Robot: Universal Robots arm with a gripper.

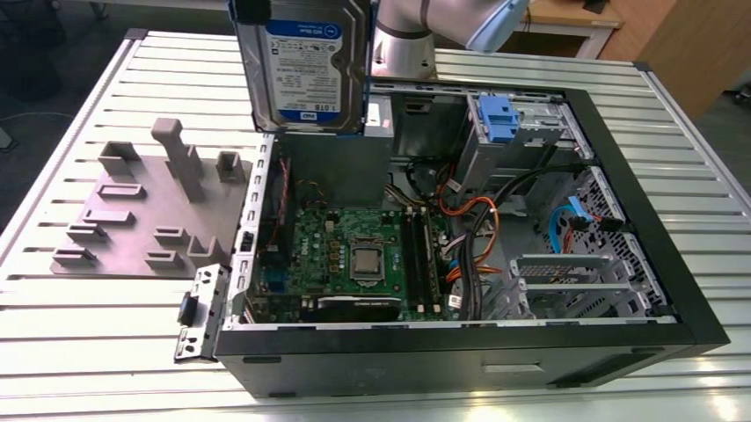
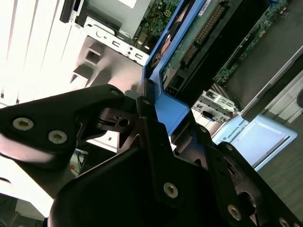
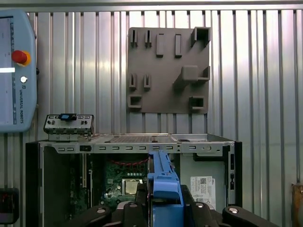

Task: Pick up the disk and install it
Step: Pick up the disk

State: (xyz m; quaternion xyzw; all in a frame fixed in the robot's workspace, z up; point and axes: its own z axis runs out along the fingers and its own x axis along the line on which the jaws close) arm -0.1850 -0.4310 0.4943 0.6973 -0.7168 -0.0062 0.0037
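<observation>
Disk (image 1: 302, 66), upright above open computer case (image 1: 446, 356), pinched at its edge by gripper (image 2: 168, 116). Judged best handled squared to drive bay (image 1: 528, 132), lowered slowly, clear of orange cables (image 1: 470, 215).

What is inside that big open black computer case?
A green circuit board, orange cables and a metal drive cage with a blue clip. The disk, hanging above, covers the far corner of the case in the exterior view.
</observation>
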